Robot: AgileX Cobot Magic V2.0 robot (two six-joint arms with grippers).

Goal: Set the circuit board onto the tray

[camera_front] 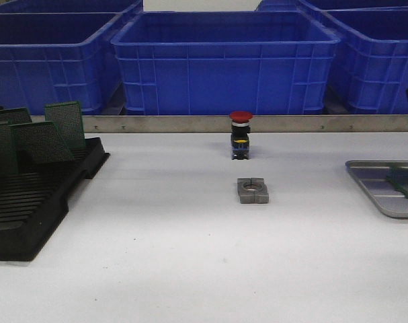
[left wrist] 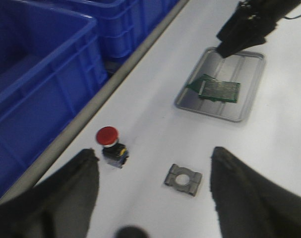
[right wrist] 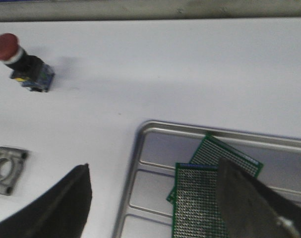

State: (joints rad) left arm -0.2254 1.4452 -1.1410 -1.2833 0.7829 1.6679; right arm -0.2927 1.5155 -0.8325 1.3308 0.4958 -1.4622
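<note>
While both arms hang above the white table (camera_front: 190,269), the scene reads as follows.

Tray: the silver-grey ribbed tray (camera_front: 378,185) lies flat at the table's right edge, partly cut off in the front view.
Circuit boards on tray: two green perforated circuit boards (right wrist: 202,198) lie flat inside the tray, one overlapping the other at an angle.
Right gripper: the right gripper (right wrist: 150,208) hovers by the tray's right side, its fingers (right wrist: 249,208) spread wide and holding nothing.
Left gripper: the left gripper (left wrist: 155,198) is likewise released, its fingers (left wrist: 66,198) apart and empty, out of the front view.
Rack: a black slotted rack (camera_front: 35,202) sits at the left, with several green boards (camera_front: 42,141) standing tilted in its slots.
Push button: a red-capped push button (camera_front: 240,134) stands upright near the metal rail (camera_front: 190,124).
Metal clamp: a grey metal clamp block (camera_front: 252,190) lies just in front of the button, apart from it.
Crates: blue crates (camera_front: 224,60) line the far side beyond the rail.
</note>
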